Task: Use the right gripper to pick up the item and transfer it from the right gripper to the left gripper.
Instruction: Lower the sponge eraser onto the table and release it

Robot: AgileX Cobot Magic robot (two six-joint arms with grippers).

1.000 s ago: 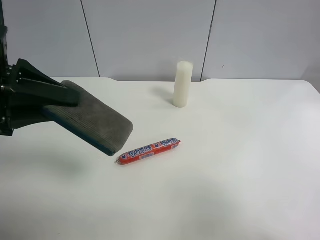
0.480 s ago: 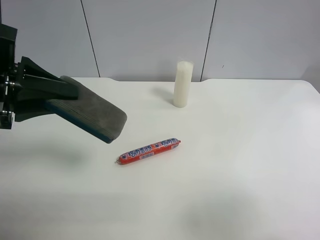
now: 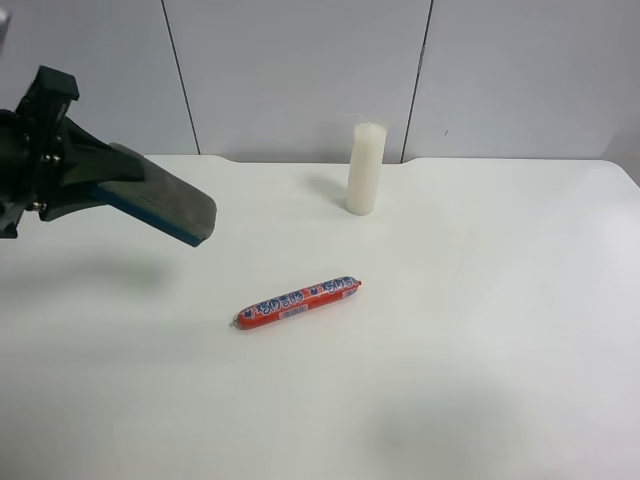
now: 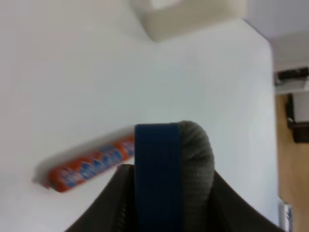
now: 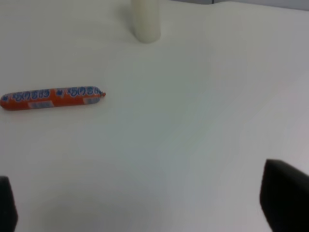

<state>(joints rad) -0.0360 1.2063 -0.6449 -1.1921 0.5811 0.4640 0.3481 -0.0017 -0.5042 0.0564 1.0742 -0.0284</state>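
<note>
The item [image 3: 165, 205], a flat dark grey block with a blue base, is held off the table by the arm at the exterior high view's left. The left wrist view shows the same item [image 4: 166, 164] edge-on between black fingers, so this is my left gripper [image 3: 100, 185], shut on it. The right wrist view shows my right gripper [image 5: 145, 212] open and empty, with only its two fingertips [image 5: 285, 198] visible above bare table. The right arm does not show in the exterior high view.
A red printed sausage stick [image 3: 297, 301] lies mid-table; it also shows in the right wrist view [image 5: 51, 98] and the left wrist view [image 4: 91, 164]. A tall white candle [image 3: 366, 168] stands near the table's back edge. The white table [image 3: 480, 330] ends at a grey panel wall.
The left gripper has drawn back towards the view's left and sunk a little with the item, which now shows more edge-on. Sausage stick and candle have not moved.
</note>
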